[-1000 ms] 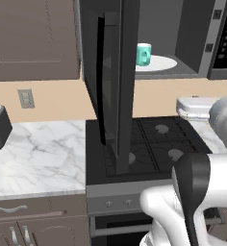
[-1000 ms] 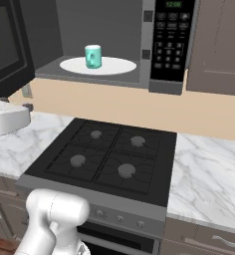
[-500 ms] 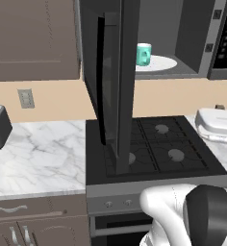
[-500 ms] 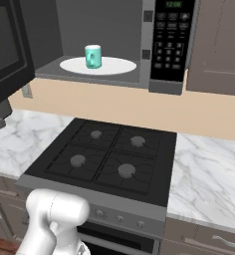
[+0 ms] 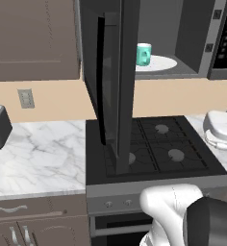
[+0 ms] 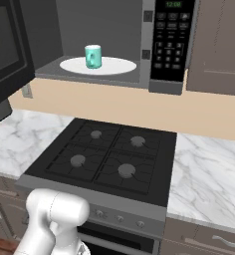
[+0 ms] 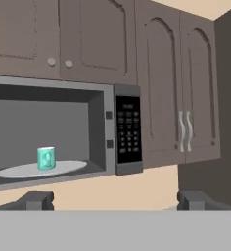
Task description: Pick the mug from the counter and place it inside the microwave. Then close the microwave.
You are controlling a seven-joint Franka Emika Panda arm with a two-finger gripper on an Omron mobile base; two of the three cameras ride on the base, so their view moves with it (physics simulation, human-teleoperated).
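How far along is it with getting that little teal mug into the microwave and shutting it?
Done: the small teal-green mug stands on the white round turntable plate inside the big dark grey microwave. In hand: nothing; the gripper looks at the microwave from a distance, jaws wide apart. Left: the dark glass door hangs wide open over the black stovetop and needs closing.

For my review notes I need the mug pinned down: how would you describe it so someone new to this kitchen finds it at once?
Look above the black gas stovetop to the dark grey microwave, whose door stands open. Inside, on the white round turntable plate, stands the mug. It is small, teal-green and cylindrical, the only coloured thing in the grey cavity.
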